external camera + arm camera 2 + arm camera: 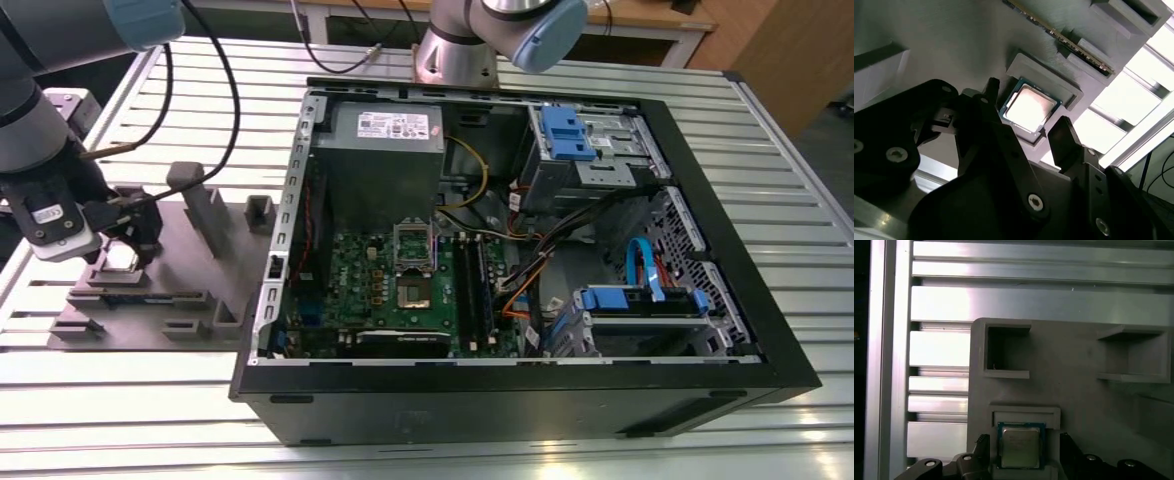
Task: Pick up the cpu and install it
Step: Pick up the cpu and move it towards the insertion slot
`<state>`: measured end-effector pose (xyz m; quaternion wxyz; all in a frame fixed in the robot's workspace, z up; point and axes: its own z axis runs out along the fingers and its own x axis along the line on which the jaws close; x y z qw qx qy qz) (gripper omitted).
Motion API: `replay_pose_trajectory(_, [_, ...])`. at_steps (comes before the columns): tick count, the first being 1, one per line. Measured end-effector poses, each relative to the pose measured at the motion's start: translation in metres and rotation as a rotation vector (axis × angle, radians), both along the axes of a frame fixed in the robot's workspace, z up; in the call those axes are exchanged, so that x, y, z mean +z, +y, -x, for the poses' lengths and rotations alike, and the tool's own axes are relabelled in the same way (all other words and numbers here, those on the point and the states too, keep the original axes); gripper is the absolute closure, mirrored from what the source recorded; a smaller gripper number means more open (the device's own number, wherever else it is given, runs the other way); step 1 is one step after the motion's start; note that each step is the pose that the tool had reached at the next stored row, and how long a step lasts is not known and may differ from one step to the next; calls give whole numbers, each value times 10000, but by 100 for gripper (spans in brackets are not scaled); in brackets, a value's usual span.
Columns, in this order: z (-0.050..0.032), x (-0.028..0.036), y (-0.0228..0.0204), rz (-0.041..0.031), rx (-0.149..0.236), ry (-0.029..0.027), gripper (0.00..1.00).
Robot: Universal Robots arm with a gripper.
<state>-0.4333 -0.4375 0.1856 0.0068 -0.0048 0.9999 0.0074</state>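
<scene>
The cpu [1030, 106] is a small square chip with a silvery top. It lies flat in a raised square nest of the grey fixture [174, 290], on the exterior view's left. My gripper [1029, 120] hangs just above it, open. One dark fingertip [991, 90] stands on one side of the chip and the other fingertip [1064, 140] on the opposite side, each with a gap to the rim. In the first wrist view the cpu [1020, 445] sits between the same two fingertips [981, 442]. The dark socket [416, 290] lies on the green motherboard inside the open computer case.
The open black case [747, 330] stands on the exterior view's right of the fixture, with cables, blue drive brackets [567, 135] and a grey power supply [387, 130] inside. Upright grey blocks [207, 215] rise from the fixture beside my gripper. The slatted metal table [939, 305] lies beneath everything.
</scene>
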Motion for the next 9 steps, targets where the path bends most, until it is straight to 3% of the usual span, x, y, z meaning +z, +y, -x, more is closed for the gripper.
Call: replay_pose_trajectory(9, [3, -26, 0, 1, 1, 2, 34])
